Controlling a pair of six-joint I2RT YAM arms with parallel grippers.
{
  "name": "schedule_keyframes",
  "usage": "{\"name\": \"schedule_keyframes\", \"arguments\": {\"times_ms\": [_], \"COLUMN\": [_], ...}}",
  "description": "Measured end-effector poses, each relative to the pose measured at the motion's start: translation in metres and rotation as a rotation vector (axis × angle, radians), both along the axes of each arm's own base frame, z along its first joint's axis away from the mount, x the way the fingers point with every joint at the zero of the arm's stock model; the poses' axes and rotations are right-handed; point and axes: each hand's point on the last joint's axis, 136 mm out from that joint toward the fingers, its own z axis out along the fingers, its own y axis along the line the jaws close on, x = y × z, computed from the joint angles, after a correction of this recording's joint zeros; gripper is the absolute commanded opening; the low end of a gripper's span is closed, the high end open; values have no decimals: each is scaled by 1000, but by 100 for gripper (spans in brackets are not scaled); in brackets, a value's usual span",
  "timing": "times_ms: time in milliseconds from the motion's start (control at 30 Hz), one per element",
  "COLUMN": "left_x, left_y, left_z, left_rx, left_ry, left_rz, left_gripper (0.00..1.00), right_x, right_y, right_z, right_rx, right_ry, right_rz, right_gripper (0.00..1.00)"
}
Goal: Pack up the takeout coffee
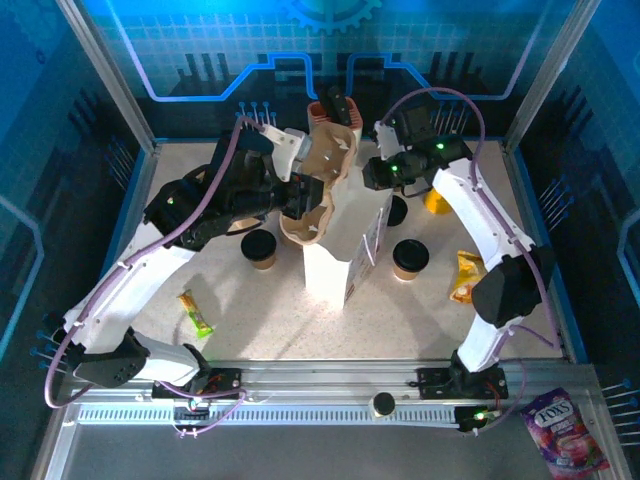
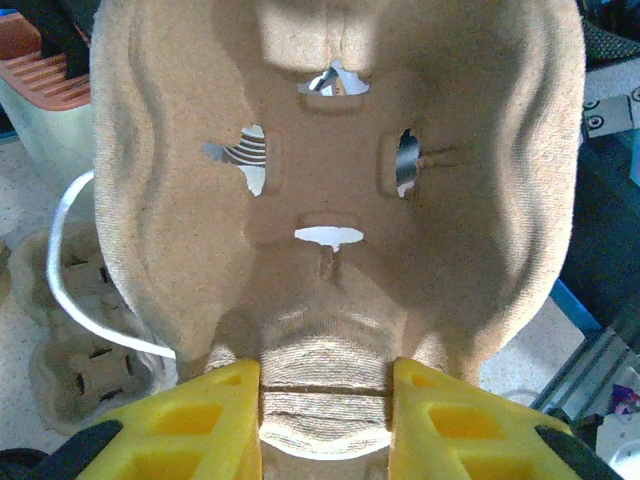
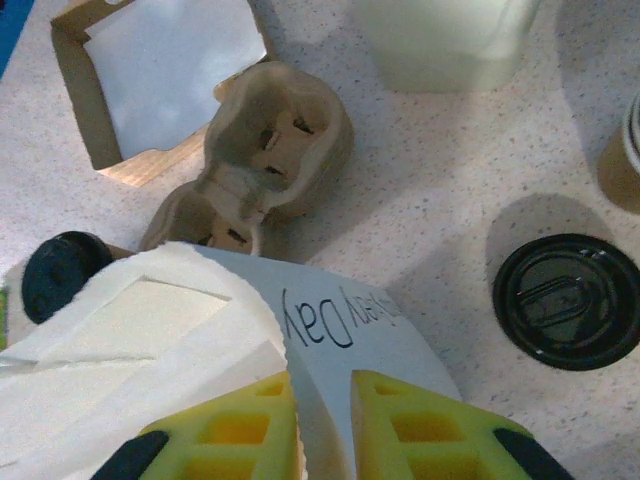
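LEFT: your left gripper [image 2: 325,400] pinches the pulp carrier [image 1: 325,165], raised at upper centre | CENTRE: white bag [image 1: 335,270] stands with one takeout coffee [image 1: 258,248] to its left, a second coffee [image 1: 410,258] to its right | RIGHT: your right gripper [image 3: 320,420] is slightly open at the bag's edge | STEP: probably bagging the carrier; next, line it up over the mouth.

Tan pulp cup carrier [image 2: 330,180]; white paper bag [image 3: 400,350] with black handwriting; tan takeout coffee cups [image 1: 262,262] with black lids [image 3: 567,300]; speckled cream table [image 1: 420,320].
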Motion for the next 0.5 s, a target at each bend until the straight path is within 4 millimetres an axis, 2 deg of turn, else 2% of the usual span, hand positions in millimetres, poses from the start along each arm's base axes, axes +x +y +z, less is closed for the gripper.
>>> {"name": "schedule_keyframes", "arguments": {"times_ms": [267, 333, 500], "left_x": [-4, -4, -5], "left_y": [-17, -25, -47], "left_z": [5, 1, -18], "left_rx": [-39, -40, -8], "left_ry": [-8, 5, 43], "left_rz": [-43, -55, -89], "left_gripper": [31, 31, 31], "right_x": [-12, -14, -17], "right_y": [2, 1, -8], "right_z": [1, 0, -2], "right_rx": [20, 18, 16], "right_ry": [26, 31, 45], "right_rz": [-11, 8, 49], "right_gripper": [34, 36, 35]}}
